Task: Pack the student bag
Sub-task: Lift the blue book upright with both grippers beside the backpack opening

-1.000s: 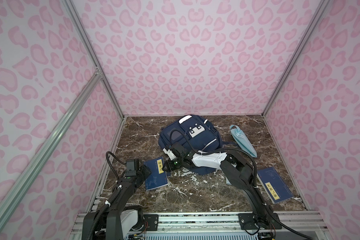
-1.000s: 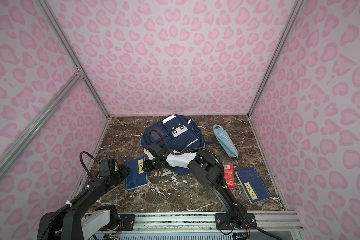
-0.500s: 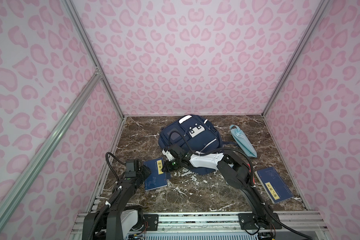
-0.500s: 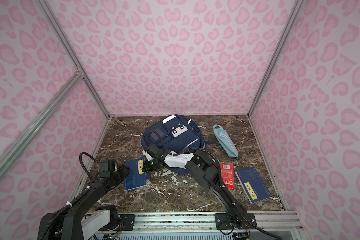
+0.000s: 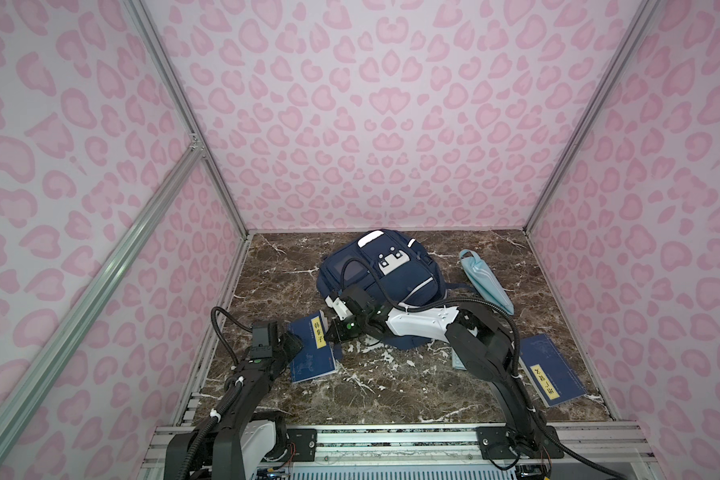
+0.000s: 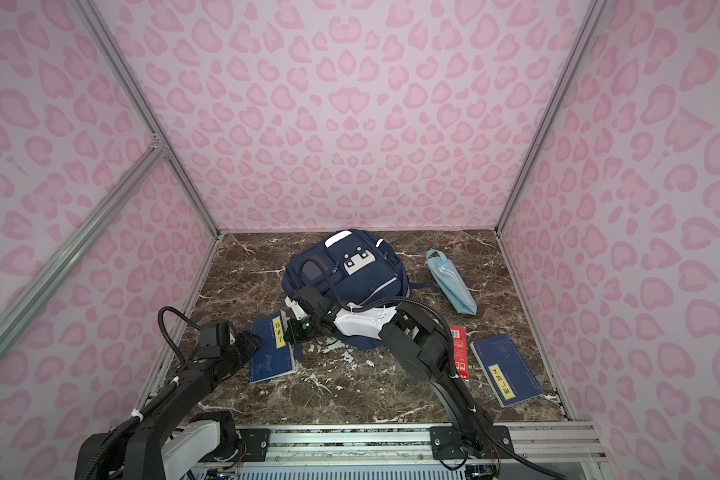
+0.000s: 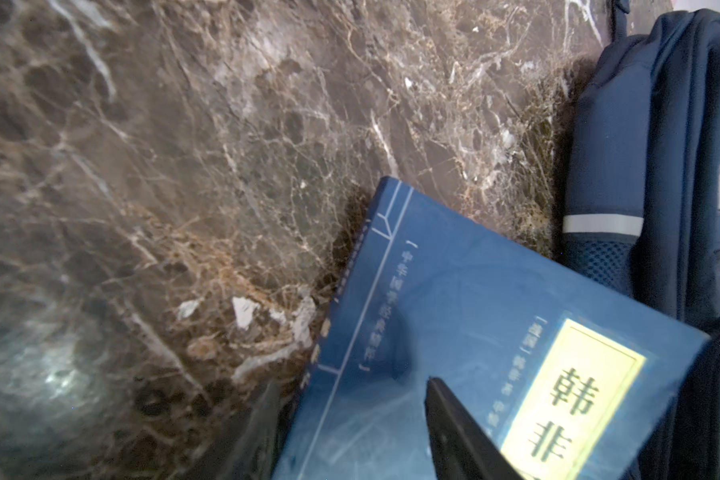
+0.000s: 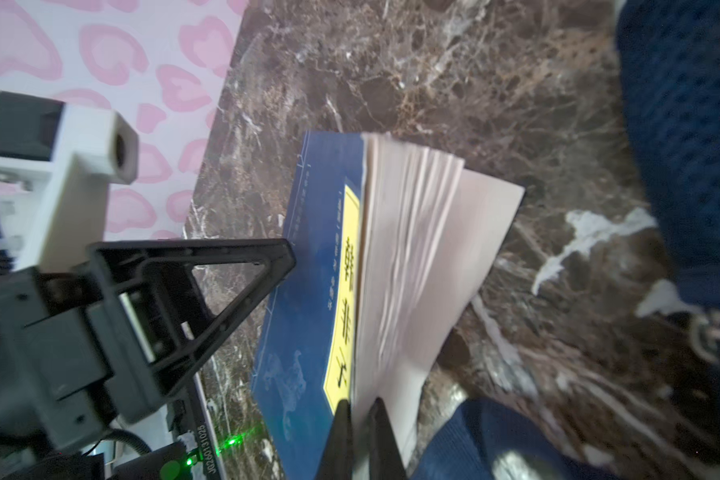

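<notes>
student bag (image 5: 395, 274): lying at the back middle of the tabletop (image 5: 391, 386), white patch up. From here I can't make out an open zip.
blue book (image 5: 308, 353): on the tabletop just off the bag's front-left corner, yellow label up. The side nearest the bag is tipped up, with the pages fanned in the right wrist view.
right hand (image 8: 360, 415): reaches across the middle and is pressed together on the book's page edge, pinching it.
just changed: a second ago these jaws stood half spread at that same edge, and now they have closed on it. The arm itself has barely shifted in both top views.
grip quality: the wrist view shows only part of the jaws. It may have the whole page block or only the cover plus some leaves; I can't tell which.
left hand (image 5: 297, 345): spread astride the book's spine side, one finger over the cover and the other off the edge towards the tabletop. It holds nothing.
meaning for task: I read this as grasp made, with the first book ready to lift. Nothing looks packed yet.
still out: light blue pouch (image 5: 485, 282) right of the bag, second blue book (image 5: 551, 374) front right, red booklet (image 6: 458, 353) partly under the right arm.
risk: with a partial pinch the book could flop open on the lift. I'd raise it slowly and keep the left hand near to steady it.
</notes>
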Available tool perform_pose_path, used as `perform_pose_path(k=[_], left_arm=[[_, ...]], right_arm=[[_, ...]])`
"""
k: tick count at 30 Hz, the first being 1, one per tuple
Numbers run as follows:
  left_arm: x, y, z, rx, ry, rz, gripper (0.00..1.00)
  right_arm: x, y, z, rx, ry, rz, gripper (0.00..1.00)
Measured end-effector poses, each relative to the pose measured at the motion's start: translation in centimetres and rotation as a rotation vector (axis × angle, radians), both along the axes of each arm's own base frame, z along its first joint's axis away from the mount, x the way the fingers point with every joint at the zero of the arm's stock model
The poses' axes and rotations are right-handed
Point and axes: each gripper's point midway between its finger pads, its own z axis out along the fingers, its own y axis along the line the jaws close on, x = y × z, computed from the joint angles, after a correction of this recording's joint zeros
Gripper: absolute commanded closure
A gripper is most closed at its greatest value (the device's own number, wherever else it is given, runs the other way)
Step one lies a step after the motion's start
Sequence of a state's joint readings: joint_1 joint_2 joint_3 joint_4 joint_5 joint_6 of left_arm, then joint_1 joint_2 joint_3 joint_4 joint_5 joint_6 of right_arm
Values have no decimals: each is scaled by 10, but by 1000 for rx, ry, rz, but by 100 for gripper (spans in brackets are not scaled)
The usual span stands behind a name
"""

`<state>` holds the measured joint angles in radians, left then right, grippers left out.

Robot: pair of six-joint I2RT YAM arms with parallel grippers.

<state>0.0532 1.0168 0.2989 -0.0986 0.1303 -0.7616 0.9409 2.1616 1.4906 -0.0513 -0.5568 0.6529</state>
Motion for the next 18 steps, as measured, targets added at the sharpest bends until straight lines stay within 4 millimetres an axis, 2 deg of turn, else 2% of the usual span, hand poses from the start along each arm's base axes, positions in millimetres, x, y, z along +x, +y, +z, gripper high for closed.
perform_pose_path(k=[3,6,11,15,17,18], left_arm=[[2,-7,2,-31,-34,-28,30],[6,-27,9,-114,-113,-110,29],[18,-70,43,-247,-300,-308,23],[23,-97,64,-317,-374,-422,22],[24,-104,72,-340,-401,-455,24],[24,-107,74,-351,-409,-463,28]], right_arm=[[2,-15,21,49,-3,-17,100],[6,-30,49,118,-19,-28,100],[13,-58,83,216,-17,-60,100],[10,-67,103,283,-20,-55,100],[9,-73,109,302,-20,-55,100],[8,-75,111,311,-17,-57,100]])
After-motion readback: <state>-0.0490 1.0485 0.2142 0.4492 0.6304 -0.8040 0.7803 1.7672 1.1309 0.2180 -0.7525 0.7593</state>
